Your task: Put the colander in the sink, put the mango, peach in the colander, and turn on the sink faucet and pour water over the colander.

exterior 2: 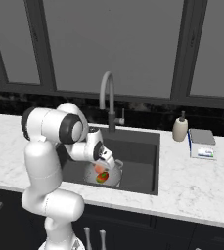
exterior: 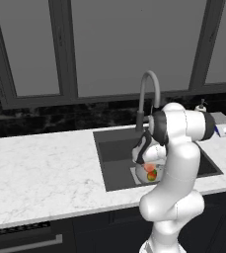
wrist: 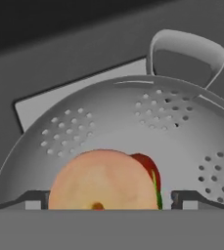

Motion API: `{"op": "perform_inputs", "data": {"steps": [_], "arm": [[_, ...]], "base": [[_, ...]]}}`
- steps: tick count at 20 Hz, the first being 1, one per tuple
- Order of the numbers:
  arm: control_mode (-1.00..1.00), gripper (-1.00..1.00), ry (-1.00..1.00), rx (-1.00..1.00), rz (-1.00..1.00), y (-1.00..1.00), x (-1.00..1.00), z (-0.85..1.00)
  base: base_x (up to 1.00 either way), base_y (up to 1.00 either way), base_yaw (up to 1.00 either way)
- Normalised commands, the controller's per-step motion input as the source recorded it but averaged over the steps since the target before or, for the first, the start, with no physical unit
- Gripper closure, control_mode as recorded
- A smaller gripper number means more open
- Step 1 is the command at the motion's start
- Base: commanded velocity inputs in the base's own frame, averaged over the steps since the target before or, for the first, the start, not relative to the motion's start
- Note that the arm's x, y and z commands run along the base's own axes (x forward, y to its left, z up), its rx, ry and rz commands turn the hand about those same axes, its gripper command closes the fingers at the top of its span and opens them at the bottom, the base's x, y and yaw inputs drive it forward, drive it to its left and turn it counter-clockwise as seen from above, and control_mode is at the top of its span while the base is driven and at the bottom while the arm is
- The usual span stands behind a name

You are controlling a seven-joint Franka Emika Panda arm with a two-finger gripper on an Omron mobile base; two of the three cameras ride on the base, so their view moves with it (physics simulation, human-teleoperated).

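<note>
So the gripper (wrist: 103, 200) was just above the colander (wrist: 147, 122), jaws spread wide on either side of the peach (wrist: 101, 180), not pinching it as far as I could tell, so I'd say this was the let-go of the second fruit. The peach was still up between the fingers with the mango (wrist: 150, 171) below it, only a sliver of red and green showing. From the side you could see the colander (exterior 2: 114, 177) sitting on the floor of the sink (exterior 2: 143, 151), near its front. If I were doing it, I'd lift straight up, since those fingertips (wrist: 35, 199) were close to the peach and a sideways drag could roll it or nudge the bowl. Further back stood the faucet (exterior 2: 108, 100), spout arched toward the basin, no water that I could spot. Its little side lever would be my next target.
</note>
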Motion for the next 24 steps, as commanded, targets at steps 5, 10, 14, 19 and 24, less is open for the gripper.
{"op": "perform_inputs", "data": {"steps": [5, 10, 14, 19, 24], "arm": [[-1.0, -1.0, -0.01, 0.0, 0.0, 0.02, -0.06, 0.3], [-1.0, -1.0, -0.05, 0.0, 0.0, 0.03, -0.19, 0.52], [-1.0, -1.0, -0.1, -0.01, 0.0, 0.11, -0.37, 0.63], [-1.0, -1.0, -0.02, 0.0, 0.0, 0.13, -0.74, 0.42], [-1.0, -1.0, 0.01, 0.0, 0.0, 0.01, -0.57, 0.7]], "base": [[0.0, 0.0, 0.0], [0.0, 0.0, 0.0], [0.0, 0.0, 0.0], [0.0, 0.0, 0.0], [0.0, 0.0, 0.0]]}}
